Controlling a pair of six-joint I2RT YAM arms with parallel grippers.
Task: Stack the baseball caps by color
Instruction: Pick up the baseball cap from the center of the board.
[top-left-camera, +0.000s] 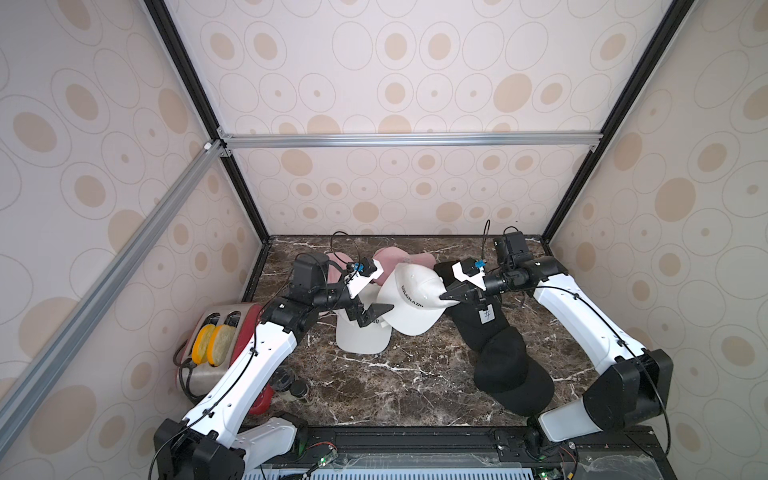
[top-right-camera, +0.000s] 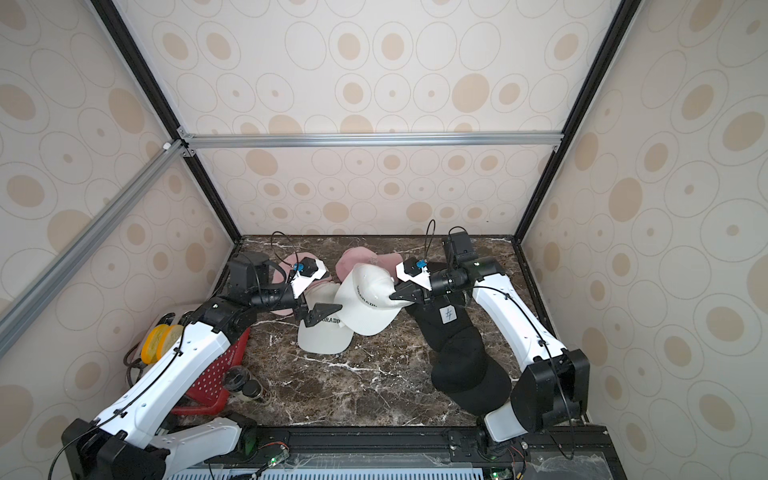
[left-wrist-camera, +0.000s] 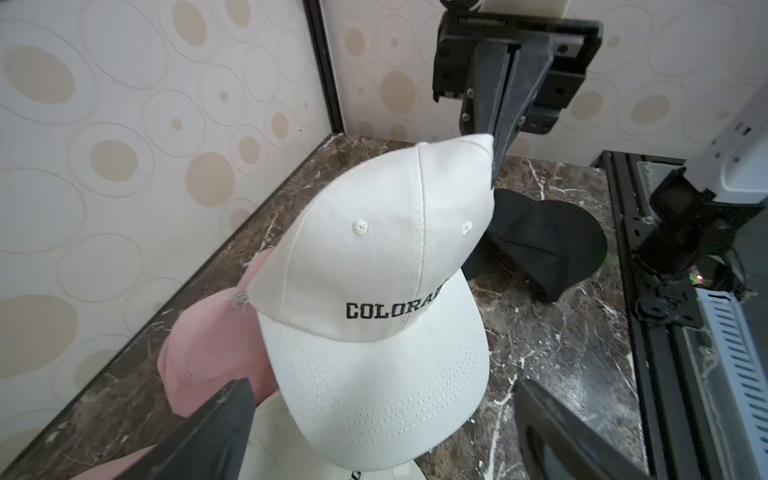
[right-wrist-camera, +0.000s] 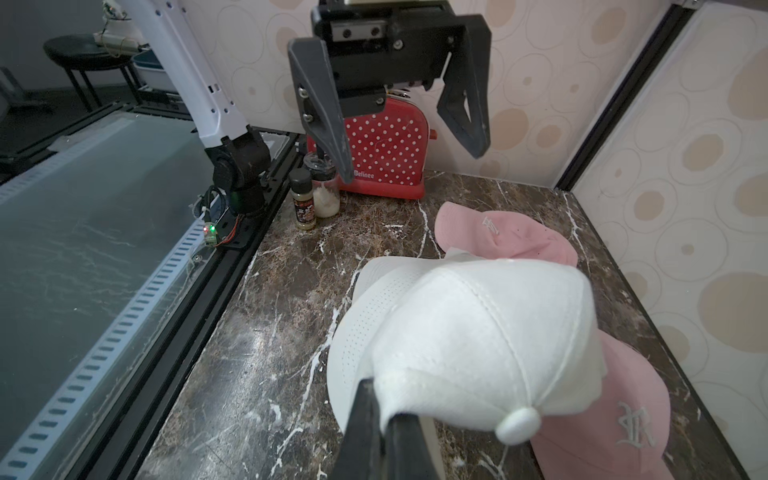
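The right gripper (top-left-camera: 444, 296) pinches the raised white cap (top-left-camera: 409, 301) by its crown, probably bound for the lower white cap (top-left-camera: 360, 338); left gripper (top-left-camera: 374, 316) hovers, jaws wide

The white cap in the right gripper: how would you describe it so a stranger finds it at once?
Look at the dark marble table, toward its far middle. There the right gripper, shut, pinches one white cap by its crown. Unlike the other white cap lying flat near it, this one is raised and tilted.
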